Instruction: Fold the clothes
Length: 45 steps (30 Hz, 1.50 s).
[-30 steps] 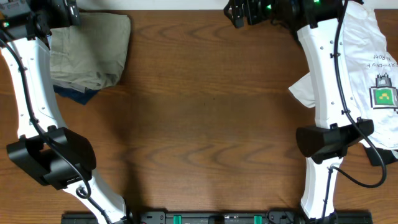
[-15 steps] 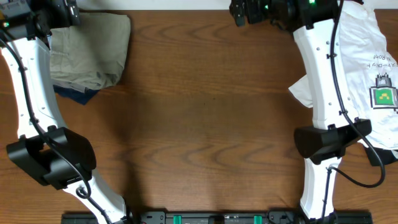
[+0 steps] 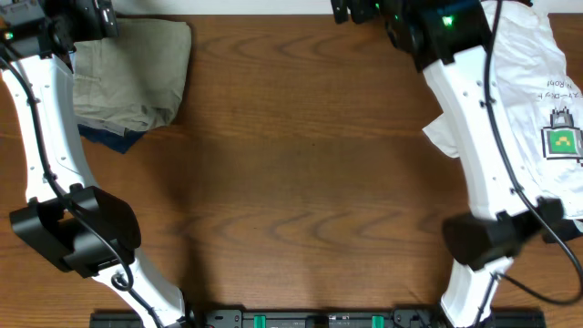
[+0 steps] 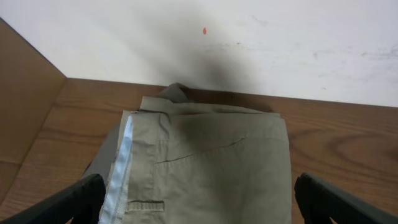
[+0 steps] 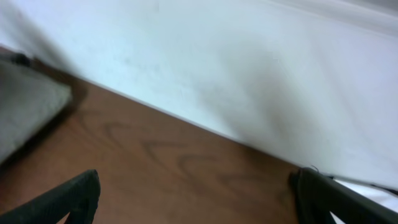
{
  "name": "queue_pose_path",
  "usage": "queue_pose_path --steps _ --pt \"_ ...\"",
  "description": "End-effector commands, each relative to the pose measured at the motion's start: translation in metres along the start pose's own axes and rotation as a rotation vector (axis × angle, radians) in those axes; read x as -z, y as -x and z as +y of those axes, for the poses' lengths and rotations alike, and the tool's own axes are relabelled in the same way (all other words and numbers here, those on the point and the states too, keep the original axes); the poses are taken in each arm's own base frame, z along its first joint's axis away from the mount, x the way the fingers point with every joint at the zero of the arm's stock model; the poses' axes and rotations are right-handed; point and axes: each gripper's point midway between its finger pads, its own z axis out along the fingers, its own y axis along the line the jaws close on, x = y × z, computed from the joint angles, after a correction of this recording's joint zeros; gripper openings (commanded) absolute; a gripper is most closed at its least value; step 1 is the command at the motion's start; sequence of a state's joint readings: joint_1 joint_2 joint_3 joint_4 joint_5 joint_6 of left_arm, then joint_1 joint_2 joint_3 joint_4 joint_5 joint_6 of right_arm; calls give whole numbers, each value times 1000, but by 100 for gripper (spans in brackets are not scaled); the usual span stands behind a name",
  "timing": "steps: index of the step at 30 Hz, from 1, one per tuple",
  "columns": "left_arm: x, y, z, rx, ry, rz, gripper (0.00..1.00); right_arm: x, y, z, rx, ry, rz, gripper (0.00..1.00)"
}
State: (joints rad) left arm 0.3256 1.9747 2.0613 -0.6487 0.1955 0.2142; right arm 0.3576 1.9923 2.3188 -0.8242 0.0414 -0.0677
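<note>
The folded khaki-olive shorts (image 3: 132, 77) lie at the table's back left, on top of a dark blue garment (image 3: 111, 138). In the left wrist view the shorts (image 4: 211, 168) fill the lower middle, with a pale blue inner waistband edge on the left. My left gripper (image 4: 199, 208) is open and empty, its fingers spread wide over the shorts. A crumpled white T-shirt with green print (image 3: 547, 91) lies at the back right, partly under the right arm. My right gripper (image 5: 196, 199) is open and empty above bare wood by the back edge, near the overhead view's top edge (image 3: 357, 11).
A white wall (image 4: 280, 43) runs along the table's back edge. A brown side panel (image 4: 25, 106) stands at the far left. Wooden tabletop (image 3: 310, 182) lies between the two arms. A black bar (image 3: 310, 319) lines the front edge.
The right arm has swung, its elbow shifting lower and right while its gripper stays near the back edge. The left arm and the clothes have not moved.
</note>
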Motion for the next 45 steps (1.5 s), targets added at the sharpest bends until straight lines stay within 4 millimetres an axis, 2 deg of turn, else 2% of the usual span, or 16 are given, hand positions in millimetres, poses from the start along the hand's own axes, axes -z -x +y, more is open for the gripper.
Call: queue_pose_path --steps 1,12,23,30,37,45 --pt "-2 -1 3 -6 4 5 98 20 -13 -13 11 -34 -7 99" --pt "-2 -1 3 -6 4 5 98 66 -107 -42 -32 -86 -20 99" --pt "-2 -1 3 -6 4 5 98 122 -193 -54 -74 -72 -197 99" --pt "-2 -1 3 -7 4 5 98 153 -249 -57 -88 -127 -248 99" --pt "-2 -1 3 -6 4 5 98 171 -282 -56 -89 -174 -301 99" --pt "-2 -1 3 -6 4 5 98 171 -317 -54 -90 -205 -322 99"
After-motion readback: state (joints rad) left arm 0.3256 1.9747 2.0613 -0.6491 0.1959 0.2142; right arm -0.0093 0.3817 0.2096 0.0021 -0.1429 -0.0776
